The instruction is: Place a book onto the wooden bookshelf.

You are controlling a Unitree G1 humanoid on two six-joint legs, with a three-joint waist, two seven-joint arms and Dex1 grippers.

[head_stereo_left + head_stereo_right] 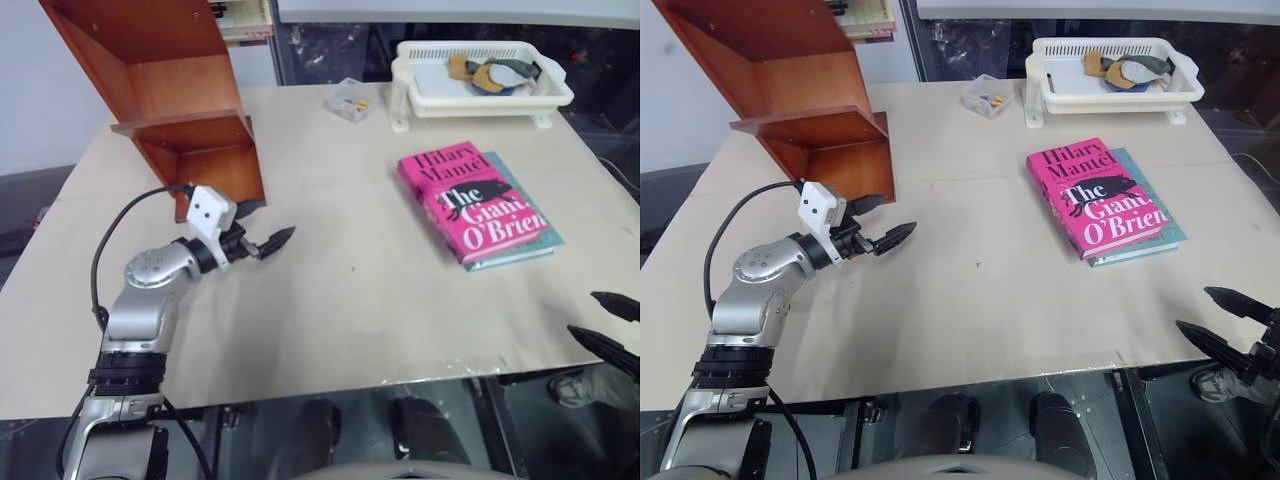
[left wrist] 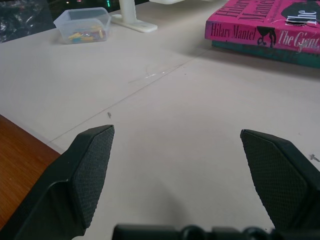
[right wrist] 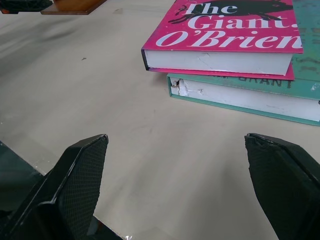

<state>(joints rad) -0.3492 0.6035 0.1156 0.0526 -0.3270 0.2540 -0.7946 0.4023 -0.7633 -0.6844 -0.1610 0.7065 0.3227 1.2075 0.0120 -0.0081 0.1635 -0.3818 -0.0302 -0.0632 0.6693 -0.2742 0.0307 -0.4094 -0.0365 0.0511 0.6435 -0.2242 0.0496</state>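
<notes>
Book, pink, flat on the tabletop, stacked on a thinner teal book, cover up. Well apart from the wooden bookshelf, across the tabletop from it; nearer the white basket tray behind. Small clear box beside that tray, on the bookshelf side. Left tool hovering low just in front of the bookshelf, fingers apart, holding nothing, aimed toward the book. Right tool at the tabletop's near edge, on the book's side, fingers apart, empty.
</notes>
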